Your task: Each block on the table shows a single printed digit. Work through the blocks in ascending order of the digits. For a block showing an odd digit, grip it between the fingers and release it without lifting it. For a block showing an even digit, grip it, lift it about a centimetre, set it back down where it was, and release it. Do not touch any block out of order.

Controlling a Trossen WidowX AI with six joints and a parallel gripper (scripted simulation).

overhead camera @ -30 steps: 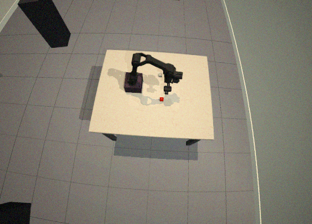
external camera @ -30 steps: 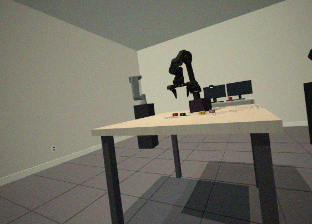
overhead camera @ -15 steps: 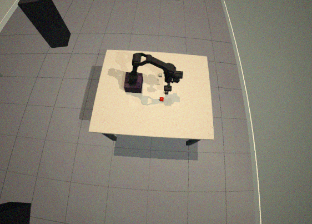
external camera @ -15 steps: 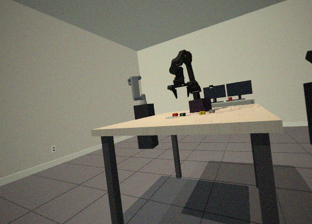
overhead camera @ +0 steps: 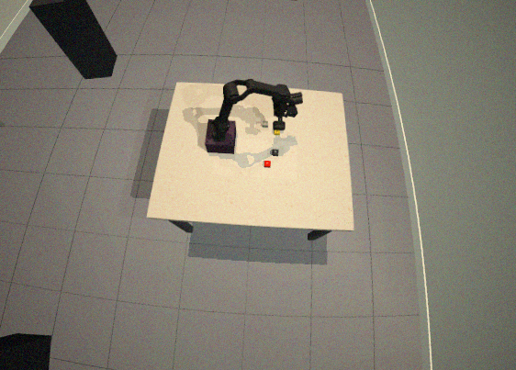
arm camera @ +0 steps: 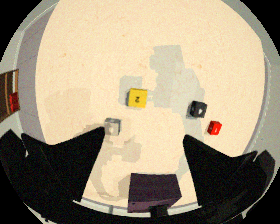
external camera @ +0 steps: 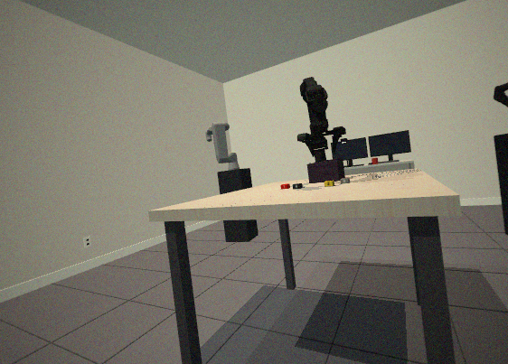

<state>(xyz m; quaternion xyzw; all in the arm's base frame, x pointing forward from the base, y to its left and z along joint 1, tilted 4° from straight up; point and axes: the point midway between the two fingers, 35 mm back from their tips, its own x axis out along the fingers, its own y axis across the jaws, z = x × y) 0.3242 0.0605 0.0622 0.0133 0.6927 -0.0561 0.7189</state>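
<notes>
My gripper [overhead camera: 278, 127] [external camera: 324, 156] [arm camera: 145, 135] is open and empty, high above the table, close to over the yellow block. The yellow block [overhead camera: 276, 132] [external camera: 329, 183] [arm camera: 137, 98] shows a 2 and lies ahead of the fingertips in the wrist view. The grey block [overhead camera: 264, 124] [external camera: 344, 181] [arm camera: 112, 127] is near the left fingertip there. The black block [overhead camera: 274, 152] [external camera: 296, 186] [arm camera: 198, 109] and the red block [overhead camera: 267, 164] [external camera: 285, 186] [arm camera: 214, 128] are at the right. Their digits and the grey one's are too small to read surely.
The blocks stand apart on the pale wooden table [overhead camera: 207, 194] [external camera: 384, 200]. The arm's dark purple base [overhead camera: 221, 139] [external camera: 325, 172] [arm camera: 153, 190] stands on it. The arm's shadows fall across the tabletop around the blocks.
</notes>
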